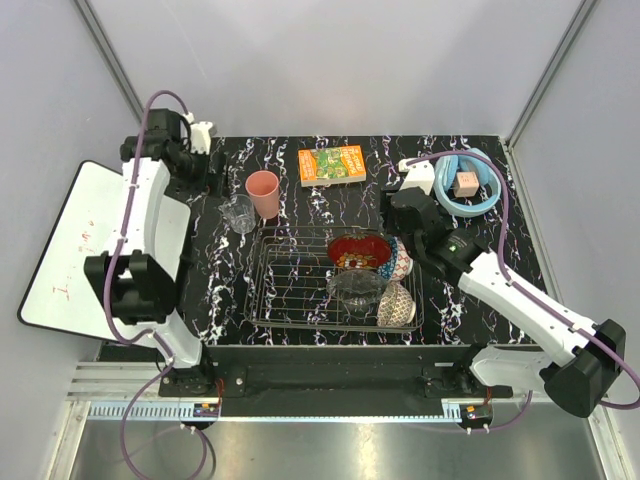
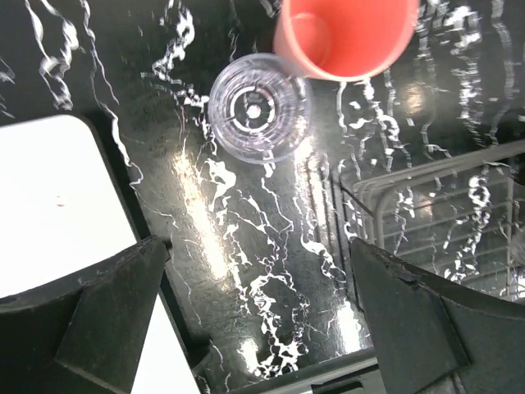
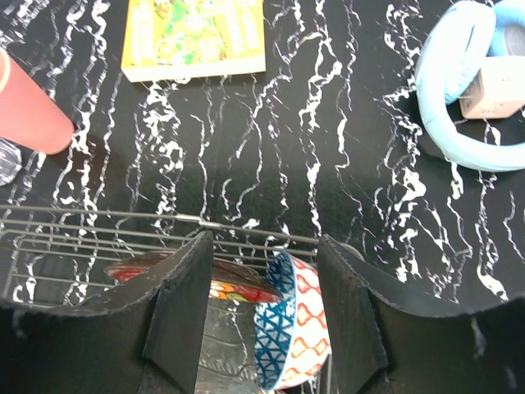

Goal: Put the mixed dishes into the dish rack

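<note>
- Top view: the dish rack [image 1: 272, 292] stood in the middle of the black marbled table [image 1: 480, 240].
- In its right half were four dishes: the glossy red bowl [image 1: 358, 250] at the far side, the blue patterned bowl [image 1: 399, 263] just beside it on the right, the clear glass bowl [image 1: 354, 287] nearer, and the beige patterned bowl [image 1: 397, 305] at the near right corner.
- The salmon-pink cup [image 1: 264, 192] and the clear glass tumbler [image 1: 239, 213] stood on the table beyond the rack's far left corner, close together.
- An orange-green box [image 1: 332, 165] and light-blue headphones [image 1: 470, 186] lay at the far side.
- Left wrist view: the left gripper [image 2: 258, 254] hung above the bare table with its jaws wide apart and nothing between them. The tumbler and the cup were ahead of it, the rack corner to the right, and a white board [image 2: 57, 205] to the left.
- Right wrist view: the right gripper [image 3: 264, 246] was over the rack's far edge. Its jaws stood apart and clamped nothing; the red bowl and the blue bowl showed below the gap.
</note>
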Tool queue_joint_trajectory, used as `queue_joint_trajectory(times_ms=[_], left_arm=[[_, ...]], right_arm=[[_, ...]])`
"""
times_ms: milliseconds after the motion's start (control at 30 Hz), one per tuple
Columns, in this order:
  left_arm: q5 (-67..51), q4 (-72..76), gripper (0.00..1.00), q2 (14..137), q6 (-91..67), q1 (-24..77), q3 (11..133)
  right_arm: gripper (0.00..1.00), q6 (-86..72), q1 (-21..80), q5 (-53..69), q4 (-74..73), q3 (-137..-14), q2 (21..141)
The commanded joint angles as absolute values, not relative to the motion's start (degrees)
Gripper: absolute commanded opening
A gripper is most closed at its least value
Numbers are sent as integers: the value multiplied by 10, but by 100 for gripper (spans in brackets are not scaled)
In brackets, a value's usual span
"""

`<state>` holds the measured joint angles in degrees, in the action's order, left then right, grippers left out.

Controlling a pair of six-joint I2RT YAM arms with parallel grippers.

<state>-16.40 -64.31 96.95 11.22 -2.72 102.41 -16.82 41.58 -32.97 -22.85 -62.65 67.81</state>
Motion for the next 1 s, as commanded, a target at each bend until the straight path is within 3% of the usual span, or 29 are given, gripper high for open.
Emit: queue_joint_trajectory(times_ms=[0, 67, 167, 300, 800, 967], left_arm=[[-104, -593, 99, 982, 114, 23, 972], [-75, -542, 99, 971, 133, 52, 937], [-58, -502, 90, 959, 143, 80, 890], [-16, -446, 93, 947, 161, 104, 834], [-25, -389, 93, 1009, 199, 104, 846], [-32, -386, 84, 1034, 206, 104, 843]], right_arm=[[61, -178, 412, -322, -185, -619, 671], [61, -178, 411, -324, -180, -611, 671], [61, -180, 413, -325, -174, -605, 672], [61, -178, 412, -326, -172, -602, 674], [60, -184, 412, -330, -166, -574, 657], [60, -179, 412, -330, -165, -570, 654]])
